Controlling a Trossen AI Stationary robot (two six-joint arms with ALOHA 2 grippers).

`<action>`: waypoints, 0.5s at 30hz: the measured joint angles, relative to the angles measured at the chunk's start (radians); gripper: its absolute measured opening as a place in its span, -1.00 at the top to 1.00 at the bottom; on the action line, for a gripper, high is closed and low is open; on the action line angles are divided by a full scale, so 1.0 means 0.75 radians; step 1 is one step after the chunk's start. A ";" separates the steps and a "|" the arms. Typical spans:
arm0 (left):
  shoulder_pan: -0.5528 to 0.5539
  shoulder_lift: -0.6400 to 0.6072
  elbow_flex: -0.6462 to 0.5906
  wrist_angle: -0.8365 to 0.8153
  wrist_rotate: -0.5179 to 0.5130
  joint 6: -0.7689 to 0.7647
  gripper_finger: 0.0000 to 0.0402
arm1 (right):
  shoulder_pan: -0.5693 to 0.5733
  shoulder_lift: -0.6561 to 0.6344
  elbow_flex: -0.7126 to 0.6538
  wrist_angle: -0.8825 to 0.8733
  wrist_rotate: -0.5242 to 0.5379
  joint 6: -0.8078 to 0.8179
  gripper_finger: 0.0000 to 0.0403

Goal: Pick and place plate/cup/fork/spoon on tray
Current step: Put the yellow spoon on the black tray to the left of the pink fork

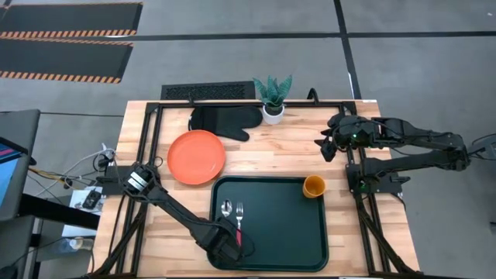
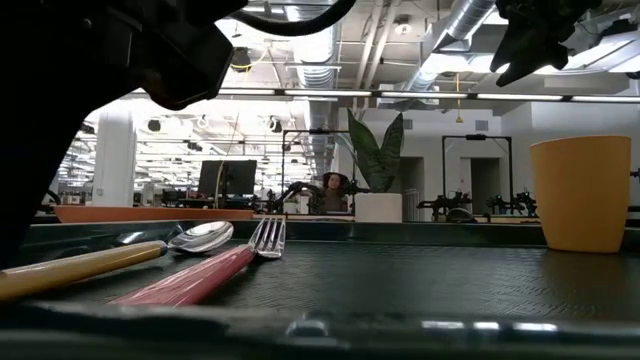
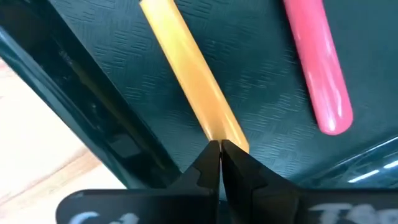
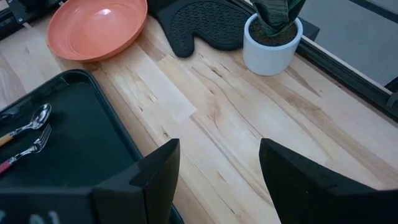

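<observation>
The dark tray (image 1: pixel 287 240) lies at the table's near middle. On its left part lie the spoon (image 1: pixel 226 209) with a yellow-orange handle and the fork (image 1: pixel 239 217) with a red-pink handle, side by side, heads toward the far edge. The orange cup (image 1: pixel 314 186) stands upright in the tray's far right corner. The orange-red plate (image 1: pixel 196 157) rests flat on the wood beyond the tray's far left corner. My left gripper (image 3: pixel 219 148) is shut, its tips at the spoon handle's near end (image 3: pixel 231 138). My right gripper (image 4: pixel 217 168) is open and empty above the table's far right. My left gripper's shut fingertips (image 3: pixel 208 155) stand over the free end of the spoon's handle, coming from above and from the near side. I cannot tell whether they touch it. The spoon lies flat on the tray.
A black oven mitt (image 1: pixel 221 120) and a white pot with a green plant (image 1: pixel 273 110) stand at the table's far edge. Bare wood lies between the tray, the plate and the pot (image 4: pixel 205 106). The tray's middle part holds nothing.
</observation>
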 joint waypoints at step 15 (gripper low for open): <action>0.001 -0.001 0.000 0.027 -0.035 -0.073 1.00 | 0.000 0.000 0.000 -0.001 0.000 0.001 -0.21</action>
